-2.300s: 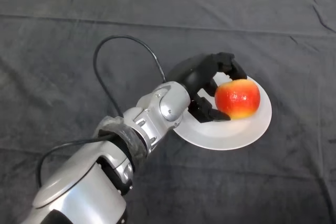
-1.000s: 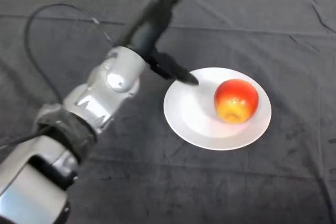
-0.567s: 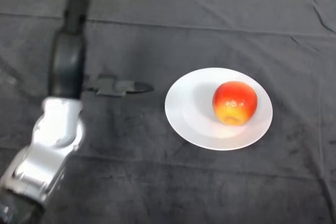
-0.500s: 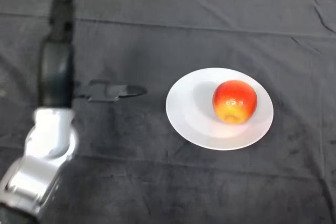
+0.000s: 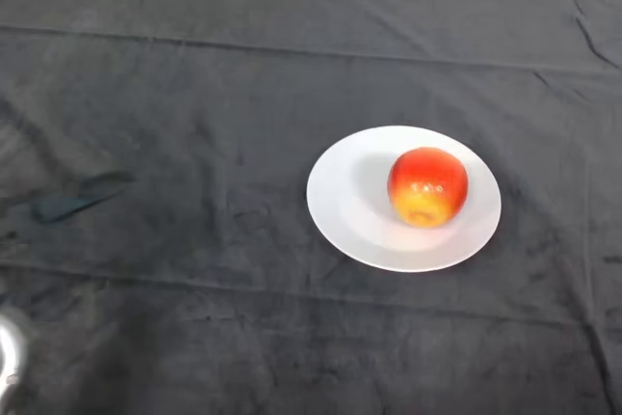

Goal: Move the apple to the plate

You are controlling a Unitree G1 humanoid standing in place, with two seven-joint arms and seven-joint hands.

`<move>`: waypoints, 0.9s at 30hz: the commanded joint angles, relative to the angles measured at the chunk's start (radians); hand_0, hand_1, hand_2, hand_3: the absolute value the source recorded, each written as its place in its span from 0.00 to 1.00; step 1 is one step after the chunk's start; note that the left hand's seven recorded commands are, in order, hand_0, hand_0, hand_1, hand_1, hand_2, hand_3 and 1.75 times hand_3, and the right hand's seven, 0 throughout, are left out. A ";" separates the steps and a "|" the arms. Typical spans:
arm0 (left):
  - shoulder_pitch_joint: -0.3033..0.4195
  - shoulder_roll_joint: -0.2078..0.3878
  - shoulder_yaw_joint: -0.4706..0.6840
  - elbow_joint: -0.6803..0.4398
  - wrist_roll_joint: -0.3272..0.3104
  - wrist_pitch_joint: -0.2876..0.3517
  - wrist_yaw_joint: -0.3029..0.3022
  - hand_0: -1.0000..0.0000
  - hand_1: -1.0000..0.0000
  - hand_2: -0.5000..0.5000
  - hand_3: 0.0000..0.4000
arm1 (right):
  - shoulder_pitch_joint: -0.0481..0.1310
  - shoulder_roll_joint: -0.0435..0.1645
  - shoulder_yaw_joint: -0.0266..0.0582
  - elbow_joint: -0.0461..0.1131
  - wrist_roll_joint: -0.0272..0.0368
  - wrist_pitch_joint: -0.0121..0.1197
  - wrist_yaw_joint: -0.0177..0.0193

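Note:
A red and yellow apple point(image 5: 427, 186) lies on its side on a round white plate point(image 5: 350, 211), a little right of the plate's middle. The plate lies on the dark cloth right of centre in the head view. Nothing touches the apple. Only a sliver of my silver arm point(image 5: 7, 355) shows at the lower left edge; of the hand, only a blurred dark finger is in the picture.
Dark cloth point(image 5: 194, 94) covers the whole table, with creases along the far side and at the right. The table's far edge runs along the top of the view.
The hand let go of the apple on the plate, then the arm lifted, swung left and withdrew almost out of view at the lower left. Apple and plate have stayed put.

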 commanded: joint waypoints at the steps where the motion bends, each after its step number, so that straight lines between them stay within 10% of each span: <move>1: 0.038 0.054 0.047 0.050 -0.025 -0.031 -0.008 1.00 1.00 0.50 0.00 | -0.020 -0.003 -0.0101 -0.044 0.0223 -0.003 -0.0082; 27: -0.071 -0.017 0.203 0.270 -0.048 -0.073 0.001 1.00 1.00 0.50 0.00 | -0.021 -0.004 -0.0110 -0.042 0.0241 -0.002 -0.0080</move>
